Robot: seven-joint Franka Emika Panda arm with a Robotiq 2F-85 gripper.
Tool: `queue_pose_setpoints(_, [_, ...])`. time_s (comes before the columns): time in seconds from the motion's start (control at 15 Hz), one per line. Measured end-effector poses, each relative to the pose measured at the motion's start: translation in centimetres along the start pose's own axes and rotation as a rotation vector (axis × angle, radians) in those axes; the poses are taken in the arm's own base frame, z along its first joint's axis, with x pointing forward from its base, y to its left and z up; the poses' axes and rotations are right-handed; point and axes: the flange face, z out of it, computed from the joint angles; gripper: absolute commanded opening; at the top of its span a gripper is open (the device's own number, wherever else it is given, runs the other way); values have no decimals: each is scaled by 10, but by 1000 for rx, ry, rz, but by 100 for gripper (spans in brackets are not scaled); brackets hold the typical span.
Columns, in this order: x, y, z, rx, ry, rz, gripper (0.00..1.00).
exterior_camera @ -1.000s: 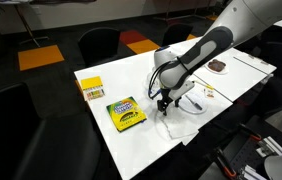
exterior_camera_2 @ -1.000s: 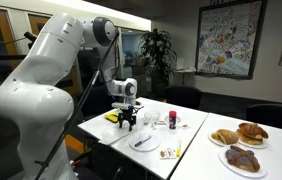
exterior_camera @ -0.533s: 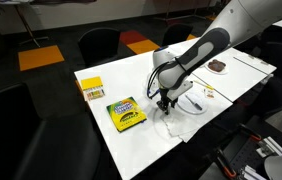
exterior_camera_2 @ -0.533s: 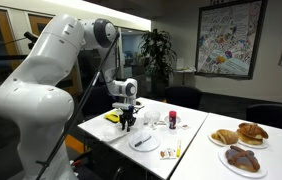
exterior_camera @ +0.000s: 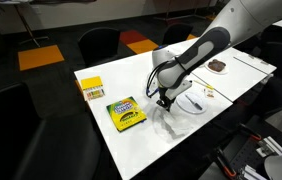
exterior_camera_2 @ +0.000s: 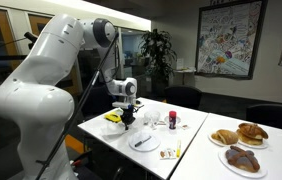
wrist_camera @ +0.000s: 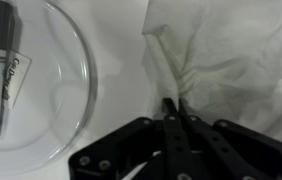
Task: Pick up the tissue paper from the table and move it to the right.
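Note:
The tissue paper (wrist_camera: 226, 55) is a white crumpled sheet lying on the white table (exterior_camera: 131, 150). In the wrist view my gripper (wrist_camera: 174, 103) stands shut, its two black fingertips pinching a raised fold at the sheet's left edge. In an exterior view the gripper (exterior_camera: 163, 103) points straight down onto the far end of the tissue paper (exterior_camera: 177, 126), next to the plate. From the opposite side, in an exterior view, the gripper (exterior_camera_2: 127, 122) hovers just above the tabletop, with the sheet visible beneath it.
A clear round plate (wrist_camera: 89, 95) holding a black marker (wrist_camera: 1, 55) lies just beside the tissue. A green and yellow crayon box (exterior_camera: 126, 113) and a yellow packet (exterior_camera: 92, 88) sit further along the table. Plates of pastries (exterior_camera_2: 239, 133) stand on the neighbouring table.
The jaws have closed from wide open to shut, gathering a fold of the tissue between them. The arm has barely moved.

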Motion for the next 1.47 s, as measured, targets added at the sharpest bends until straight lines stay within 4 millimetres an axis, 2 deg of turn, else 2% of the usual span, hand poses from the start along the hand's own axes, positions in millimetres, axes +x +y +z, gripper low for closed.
queue_pose_setpoints(0.2, [-2,2,-23,5,36,9,0])
queue_pose_setpoints(0.47, [-18,15,-80,-32,132,40,0])
queue_pose_setpoints(0.67, [-36,37,-121,-58,197,86,0])
queue_pose_setpoints(0.87, [-55,78,-150,-41,234,146,0])
queue_pose_setpoints(1.07, [-74,132,-165,-18,250,214,0])
queue_pose_setpoints(1.27, [-97,186,-163,2,241,282,0])
queue_pose_setpoints(1.47, [-127,235,-151,25,216,348,0])
